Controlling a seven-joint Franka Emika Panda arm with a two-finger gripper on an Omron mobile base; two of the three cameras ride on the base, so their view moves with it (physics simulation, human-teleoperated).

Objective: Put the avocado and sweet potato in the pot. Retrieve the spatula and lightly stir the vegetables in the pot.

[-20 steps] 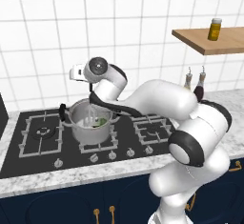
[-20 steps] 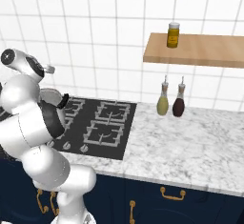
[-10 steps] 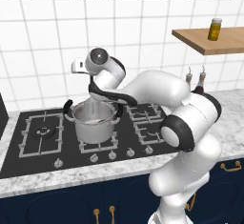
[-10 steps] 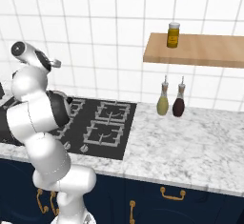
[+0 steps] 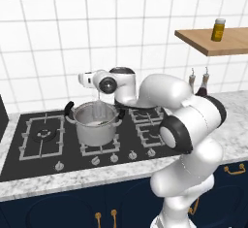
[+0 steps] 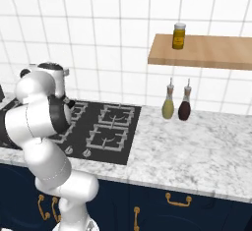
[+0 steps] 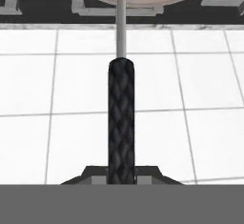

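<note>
- Pot [image 5: 96, 123] sits on the black stove [image 5: 38, 147] in the middle left of the left base view. It is shiny and round, with two black loop handles.
- A thin silver stick, the spatula [image 5: 98, 101], goes from the white hand down into the pot in this view. Its flat head is too hard to see inside the pot.
- Something small and pale lies in the pot, but I cannot tell what it is.
- The white arm bends over from the lower right, and the end effector [image 5: 98, 92] is just above the pot's mouth.
- On the upper right, a yellow jar [image 5: 218, 29] stands on a wood shelf [image 5: 213, 42].
- In the right base view, the white arm is at the left side and hides the pot.
- Two small bottles [image 6: 176, 105] stand side by side on the grey counter [image 6: 197, 151], under the shelf, well apart from the stove.
- In the hand view, the spatula's black handle runs up the middle, then turns into a silver stick going to the pot's rim at the top edge.
- The end effector [image 7: 122, 174] at the bottom middle is squeezed tight on the spatula's black handle.
</note>
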